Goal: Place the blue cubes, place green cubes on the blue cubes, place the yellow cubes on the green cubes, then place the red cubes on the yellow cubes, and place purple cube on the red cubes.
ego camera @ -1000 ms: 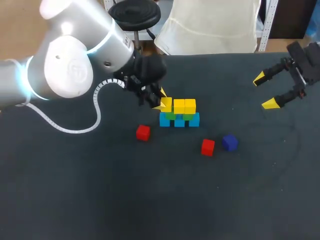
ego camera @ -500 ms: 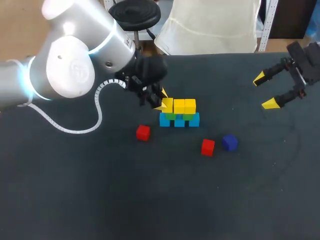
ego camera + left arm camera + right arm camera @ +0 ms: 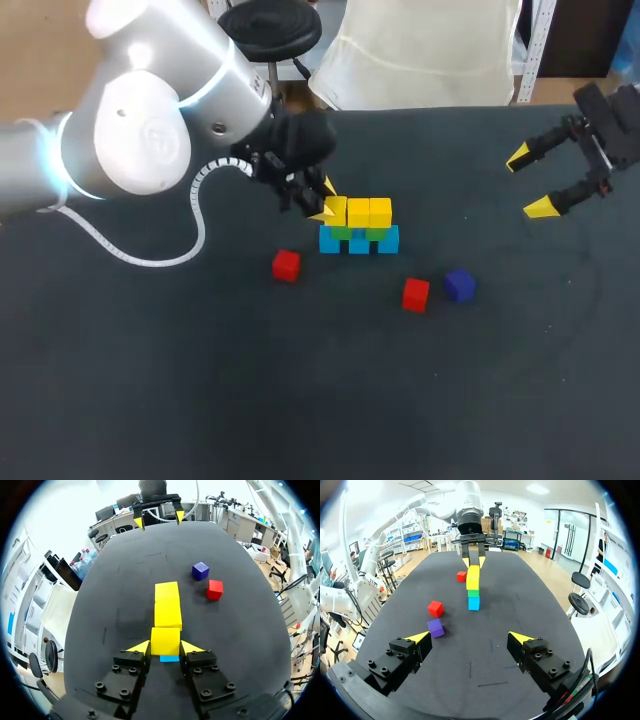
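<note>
A row of blue cubes [image 3: 358, 241] stands mid-table with green cubes [image 3: 345, 231] on it and yellow cubes [image 3: 369, 211] on top. My left gripper [image 3: 327, 203] is at the stack's left end, shut on the end yellow cube [image 3: 165, 640], which rests over a blue cube [image 3: 169, 658]. Two red cubes [image 3: 286, 265] [image 3: 416, 294] and a purple cube [image 3: 460, 285] lie loose in front of the stack. My right gripper [image 3: 530, 183] hangs open and empty at the far right, well away from the stack [image 3: 473, 585].
The dark table [image 3: 300, 400] stretches wide in front of the loose cubes. The left arm's white cable [image 3: 190, 215] loops over the table left of the stack.
The left arm's elbow has shifted very slightly. The cubes and both grippers are where they were.
</note>
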`<state>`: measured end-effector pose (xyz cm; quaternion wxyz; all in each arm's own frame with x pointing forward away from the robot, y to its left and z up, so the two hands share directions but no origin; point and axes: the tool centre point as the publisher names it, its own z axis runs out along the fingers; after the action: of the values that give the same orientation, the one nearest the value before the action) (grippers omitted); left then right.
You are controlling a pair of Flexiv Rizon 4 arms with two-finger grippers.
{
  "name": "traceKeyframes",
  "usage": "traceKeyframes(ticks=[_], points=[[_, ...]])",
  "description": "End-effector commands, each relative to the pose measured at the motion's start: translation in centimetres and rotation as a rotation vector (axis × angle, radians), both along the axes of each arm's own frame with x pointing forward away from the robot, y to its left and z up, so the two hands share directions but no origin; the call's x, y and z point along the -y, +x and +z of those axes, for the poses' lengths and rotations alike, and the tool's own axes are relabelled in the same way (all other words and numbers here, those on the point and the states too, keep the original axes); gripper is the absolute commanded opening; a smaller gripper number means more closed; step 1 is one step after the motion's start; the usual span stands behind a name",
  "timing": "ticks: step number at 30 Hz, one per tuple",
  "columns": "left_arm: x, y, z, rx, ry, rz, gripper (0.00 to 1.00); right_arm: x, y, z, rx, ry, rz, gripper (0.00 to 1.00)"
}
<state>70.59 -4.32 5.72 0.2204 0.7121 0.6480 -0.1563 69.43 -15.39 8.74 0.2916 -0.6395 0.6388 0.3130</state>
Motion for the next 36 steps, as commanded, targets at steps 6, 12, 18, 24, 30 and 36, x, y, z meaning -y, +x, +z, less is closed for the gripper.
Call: traceKeyframes(ticks=[6,12,18,24,30,36], points=[[0.1,0.3,-0.1,-0.005,0.007,-0.009,0.29,0.0,0.1,0.0,0.0,0.001,0.002,1.0],[0.3,0.4,-0.1,-0.008,0.004,-0.013,0.41,0.0,0.1,0.0,0.0,0.001,0.002,1.0],[0.4,0.4,0.0,-0.01,0.002,-0.022,1.0,0.0,0.1,0.0,0.0,0.001,0.002,1.0],[-0.3,0.2,0.3,-0.013,0.005,-0.015,1.0,0.0,0.1,0.0,0.0,0.001,0.002,1.0],[-2.4,-0.5,0.5,-0.02,0.011,0.019,1.0,0.0,0.1,0.0,0.0,0.001,0.002,1.0],[-4.6,-1.4,0.6,-0.016,0.014,0.034,1.0,0.0,0.1,0.0,0.0,0.001,0.002,1.0]])
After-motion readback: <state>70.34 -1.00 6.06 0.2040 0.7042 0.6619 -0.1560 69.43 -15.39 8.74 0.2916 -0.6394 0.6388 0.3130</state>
